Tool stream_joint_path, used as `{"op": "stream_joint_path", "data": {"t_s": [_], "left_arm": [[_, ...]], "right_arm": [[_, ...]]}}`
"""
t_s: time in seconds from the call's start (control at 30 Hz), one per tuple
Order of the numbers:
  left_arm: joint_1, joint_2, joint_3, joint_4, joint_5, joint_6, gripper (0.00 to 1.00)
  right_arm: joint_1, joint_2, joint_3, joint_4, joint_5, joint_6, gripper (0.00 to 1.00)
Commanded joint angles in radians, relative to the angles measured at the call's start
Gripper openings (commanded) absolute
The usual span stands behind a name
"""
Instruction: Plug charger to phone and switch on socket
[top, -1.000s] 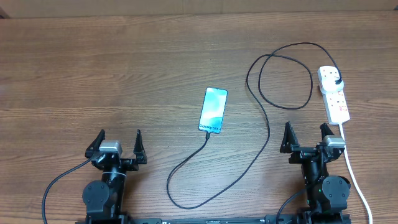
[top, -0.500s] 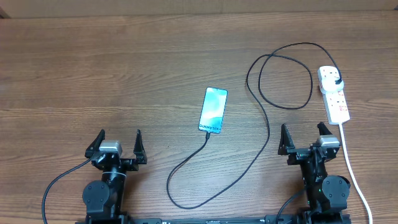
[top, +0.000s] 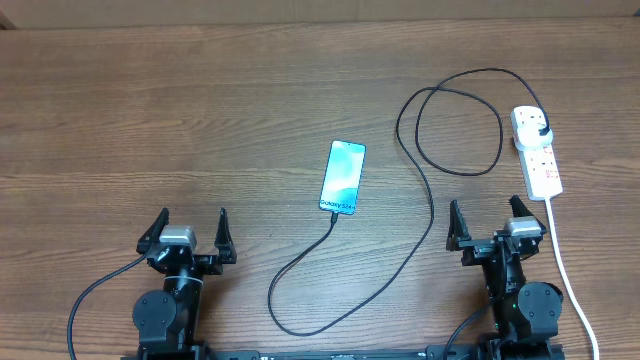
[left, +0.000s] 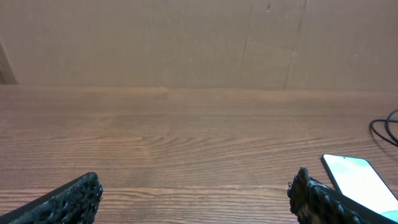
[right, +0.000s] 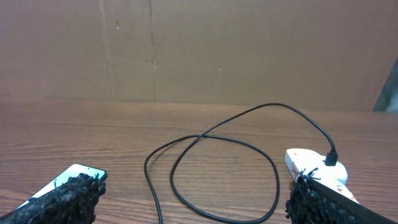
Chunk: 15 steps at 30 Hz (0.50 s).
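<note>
The phone lies flat mid-table, its screen lit light blue, with "Galaxy" text at its near short edge. The black charger cable has its tip at the phone's near edge, loops toward me, then runs right in a large loop to its black plug, seated in the far end of the white socket strip. My left gripper is open and empty at the near left. My right gripper is open and empty, near the strip's near end. The phone, cable and strip show in the right wrist view.
The strip's white cord runs from its near end toward me past the right arm's base. A brown cardboard wall stands behind the wooden table. The phone's corner shows in the left wrist view.
My right gripper has shifted slightly left and away from me. The left arm, phone, cable and strip have not moved.
</note>
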Motion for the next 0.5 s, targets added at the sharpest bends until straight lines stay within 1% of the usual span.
{"op": "stream_joint_path", "data": {"t_s": [0.0,0.47], "left_arm": [[0.012,-0.011,-0.004,-0.003,0.002,0.008,1.0],[0.012,-0.011,-0.004,-0.003,0.002,0.008,1.0]], "right_arm": [[0.005,-0.011,-0.011,0.005,0.001,0.004,1.0],[0.005,-0.011,-0.011,0.005,0.001,0.004,1.0]]}}
